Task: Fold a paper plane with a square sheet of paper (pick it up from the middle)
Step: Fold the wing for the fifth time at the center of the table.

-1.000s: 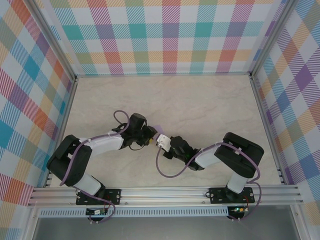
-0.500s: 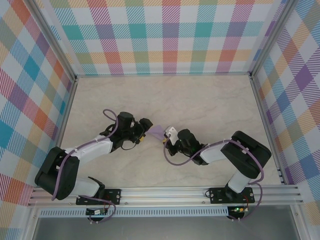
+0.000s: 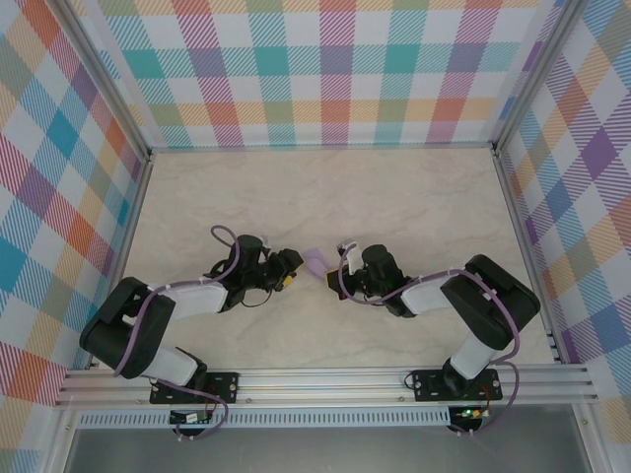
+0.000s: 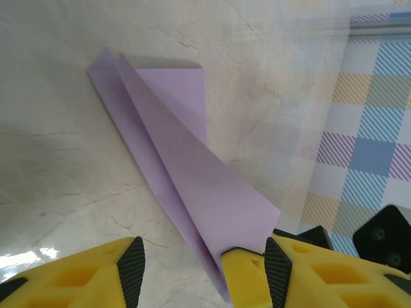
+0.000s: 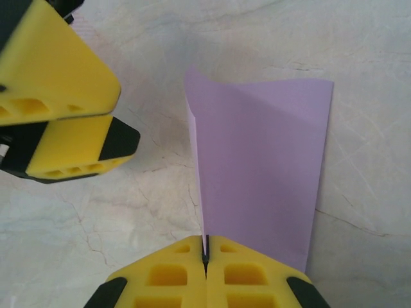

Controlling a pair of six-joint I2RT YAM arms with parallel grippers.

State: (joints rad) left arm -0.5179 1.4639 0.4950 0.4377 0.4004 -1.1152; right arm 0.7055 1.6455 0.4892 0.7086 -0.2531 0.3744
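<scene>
Near the middle of the table point(image 3: 394, 197), seen from above, my left gripper point(image 3: 293, 265) and right gripper point(image 3: 335, 268) point at each other. The paper point(image 3: 314, 261) is a small lavender patch between them, too small there to show its folds. From my left wrist the folds are plain: a long slanted flap lies over a squarer layer, one sharp corner points away, and the near tip reaches down beside one finger point(image 4: 247, 276). My left fingers stand apart with the paper's near tip and a yellow fingertip of my right gripper showing between them, gripping nothing. From my right wrist a thin edge of the paper runs straight into my two yellow fingers, which are pressed together on it, so my right gripper has the paper pinched. A wide flap spreads out to the right of that line. That view also catches the left gripper's fingers up at the left, near the paper and not touching it. The table is pale and marbled, with aluminium rails point(image 3: 325, 379) along its edges and bright plaid walls point(image 3: 335, 79) round it.
</scene>
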